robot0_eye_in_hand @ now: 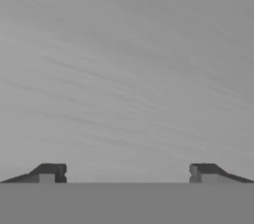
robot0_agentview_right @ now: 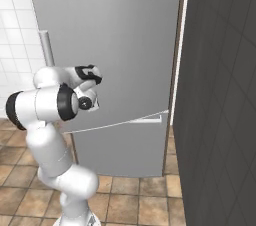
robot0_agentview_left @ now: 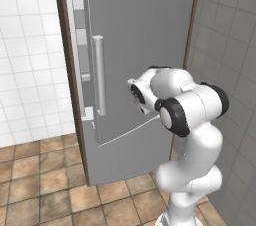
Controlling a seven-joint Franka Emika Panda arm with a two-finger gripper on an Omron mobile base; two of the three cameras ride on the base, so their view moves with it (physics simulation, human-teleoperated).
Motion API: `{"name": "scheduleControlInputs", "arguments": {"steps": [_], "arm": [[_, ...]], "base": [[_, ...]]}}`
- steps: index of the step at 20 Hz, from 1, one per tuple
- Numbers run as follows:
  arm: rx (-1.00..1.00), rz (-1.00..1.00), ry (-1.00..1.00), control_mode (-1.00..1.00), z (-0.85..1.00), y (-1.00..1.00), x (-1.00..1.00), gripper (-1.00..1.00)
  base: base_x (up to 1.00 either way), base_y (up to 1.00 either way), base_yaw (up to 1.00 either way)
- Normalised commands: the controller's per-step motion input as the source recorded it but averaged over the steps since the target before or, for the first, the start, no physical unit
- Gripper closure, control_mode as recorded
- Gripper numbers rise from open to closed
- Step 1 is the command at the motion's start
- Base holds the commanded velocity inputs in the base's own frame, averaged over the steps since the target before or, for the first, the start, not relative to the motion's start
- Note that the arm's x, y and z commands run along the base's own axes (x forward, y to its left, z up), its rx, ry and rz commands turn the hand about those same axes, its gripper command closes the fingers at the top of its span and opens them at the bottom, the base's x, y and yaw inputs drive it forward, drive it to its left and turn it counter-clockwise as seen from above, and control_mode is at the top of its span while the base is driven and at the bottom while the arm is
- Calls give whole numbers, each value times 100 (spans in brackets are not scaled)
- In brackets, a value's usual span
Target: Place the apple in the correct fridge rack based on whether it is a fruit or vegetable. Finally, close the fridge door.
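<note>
Hand view first: you are looking straight at a flat brushed-grey surface, the outer face of the fridge door (robot0_eye_in_hand: 127, 69), with the gripper (robot0_eye_in_hand: 127, 173) right up against it or nearly so. Its two dark fingertips (robot0_eye_in_hand: 49, 172) stand wide apart at the bottom, and nothing lies between them, so the claw is open and empty.

From the left base view, your hand is pressed toward the door (robot0_agentview_left: 145, 45) just to the right of the vertical bar handle (robot0_agentview_left: 98, 75), a little above the seam where the lower drawer front (robot0_agentview_left: 132, 155) begins. The door is not yet shut: a narrow gap remains along its left edge, and through it you can make out pale rail shelves (robot0_agentview_left: 80, 45) on the inside. The apple and the fridge rack are hidden behind the door, so you cannot confirm from here where the fruit sits.

From the right base view, the wrist (robot0_agentview_right: 87, 87) is bent forward against the same grey panel, with the dark tiled wall (robot0_agentview_right: 220, 95) close on the right.

You appear to be on the last step, pushing the door closed. Your next move likely calls for a steady push along the same line until the gap at the left edge disappears; keep the fingers flat to the panel and clear of the handle.
</note>
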Motion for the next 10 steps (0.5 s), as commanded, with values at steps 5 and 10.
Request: {"name": "scheduleControlInputs", "arguments": {"steps": [5,10], "arm": [[0,-8,2,-100,-39,0,51,-100],[-2,-10,6,-100,-17,8,65,-100]], "base": [[0,0,0],[0,0,0]]}}
